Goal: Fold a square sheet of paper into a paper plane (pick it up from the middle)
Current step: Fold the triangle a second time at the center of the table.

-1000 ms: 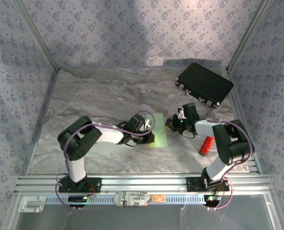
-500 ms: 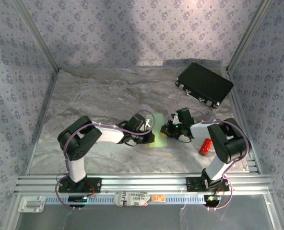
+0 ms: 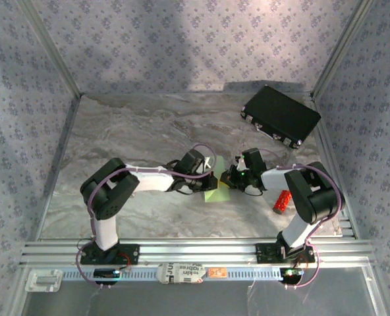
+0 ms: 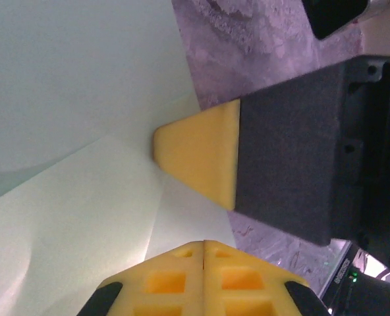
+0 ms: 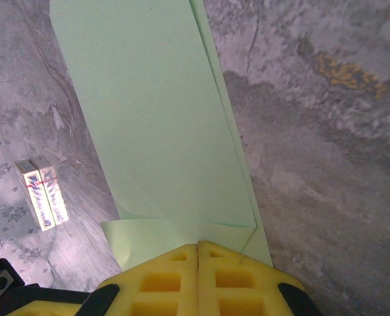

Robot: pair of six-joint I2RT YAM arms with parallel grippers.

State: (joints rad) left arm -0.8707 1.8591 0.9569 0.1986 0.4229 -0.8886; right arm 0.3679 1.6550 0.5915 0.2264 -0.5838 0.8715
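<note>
Left fingers (image 4: 175,280) are pressed together over the paper (image 5: 149,112); right fingers (image 5: 162,280) are together too, tips at its edge beside a folded flap. It lies creased on the tabletop (image 5: 327,164) mid-scene, between both arms. Far right sits a black case (image 3: 280,116); a red cylinder (image 3: 282,201) lies near right.

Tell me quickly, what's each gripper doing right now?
Left gripper: closed, tips against the green paper; grip cannot be told.
Right gripper: closed, tips at the paper's edge; grip cannot be told.
</note>
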